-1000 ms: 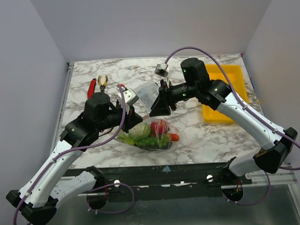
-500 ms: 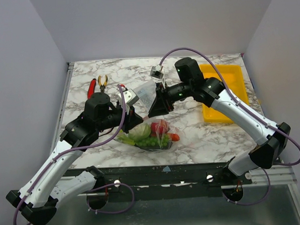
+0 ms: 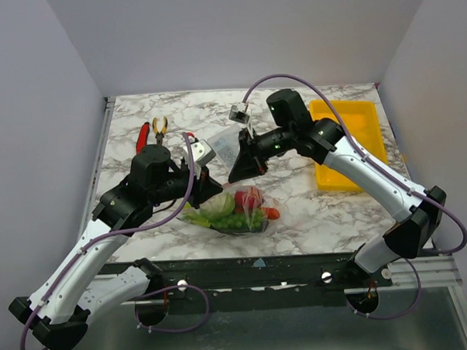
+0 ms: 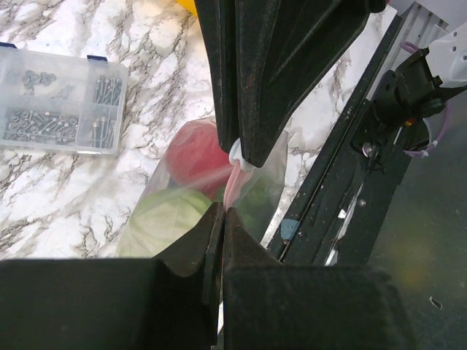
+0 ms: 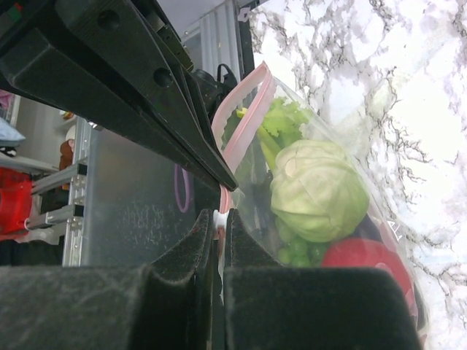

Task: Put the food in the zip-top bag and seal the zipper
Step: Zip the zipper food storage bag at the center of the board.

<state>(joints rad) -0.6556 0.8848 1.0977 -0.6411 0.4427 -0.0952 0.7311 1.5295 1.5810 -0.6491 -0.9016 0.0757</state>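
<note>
The zip-top bag [image 3: 260,207] lies near the table's front edge. Inside it are a pale green cabbage [image 3: 218,204], a red fruit [image 3: 248,196] and green grapes [image 3: 234,220]. Both grippers meet above its far edge. My left gripper [image 3: 212,182] is shut on the pink zipper strip [image 4: 234,182]. My right gripper [image 3: 235,176] is shut on the white slider [image 5: 221,216] of the zipper [image 5: 244,124], almost touching the left fingers [image 5: 146,95]. The right wrist view shows the cabbage [image 5: 317,189], grapes [image 5: 298,251], red fruit [image 5: 365,259] and leafy celery [image 5: 281,120] inside the bag.
Red-handled [image 3: 143,136] and yellow-handled pliers [image 3: 160,128] lie at the back left. A rigid clear box of screws [image 3: 228,144] sits behind the grippers and also shows in the left wrist view [image 4: 58,102]. A yellow tray [image 3: 348,139] stands at the right.
My right arm has closed its gripper on the zipper, next to the left gripper. The left arm and the bag have stayed still.
</note>
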